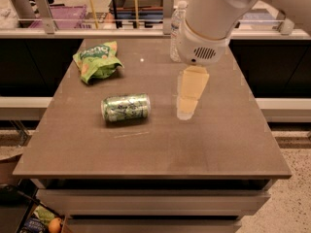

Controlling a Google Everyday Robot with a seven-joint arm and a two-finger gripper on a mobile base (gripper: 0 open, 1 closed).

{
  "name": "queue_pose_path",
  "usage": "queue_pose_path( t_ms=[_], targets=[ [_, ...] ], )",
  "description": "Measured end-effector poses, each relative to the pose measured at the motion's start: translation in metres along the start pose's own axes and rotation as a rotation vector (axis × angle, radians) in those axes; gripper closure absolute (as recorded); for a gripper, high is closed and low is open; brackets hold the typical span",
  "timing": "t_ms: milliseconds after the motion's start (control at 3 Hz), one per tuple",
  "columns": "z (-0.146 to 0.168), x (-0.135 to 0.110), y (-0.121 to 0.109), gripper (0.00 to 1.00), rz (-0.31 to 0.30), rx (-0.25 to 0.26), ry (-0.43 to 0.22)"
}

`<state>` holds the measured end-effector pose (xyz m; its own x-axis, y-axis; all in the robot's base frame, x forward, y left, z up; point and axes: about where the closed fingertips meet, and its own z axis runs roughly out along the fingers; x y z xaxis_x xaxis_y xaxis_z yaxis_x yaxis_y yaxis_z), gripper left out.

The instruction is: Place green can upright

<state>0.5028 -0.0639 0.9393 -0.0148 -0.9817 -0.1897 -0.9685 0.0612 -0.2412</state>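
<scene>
Gripper poised over the tabletop, can on its side

The gripper points down above the tabletop; I cannot tell whether it is open or closed. The green can lies on its side to its left, apart from it. A green snack bag lies farther back.

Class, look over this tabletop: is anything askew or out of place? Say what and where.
The green can lies on its side on the table, left of centre, not standing. The gripper hangs to its right, apart from it. Nothing looks spilled.
</scene>
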Motion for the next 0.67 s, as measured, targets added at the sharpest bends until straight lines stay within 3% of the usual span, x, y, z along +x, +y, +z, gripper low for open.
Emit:
queue_pose_path(
  t_ms=[667],
  targets=[
    [0.024, -0.031, 0.002, 0.00, -0.118, -0.044, -0.055]
  ],
)
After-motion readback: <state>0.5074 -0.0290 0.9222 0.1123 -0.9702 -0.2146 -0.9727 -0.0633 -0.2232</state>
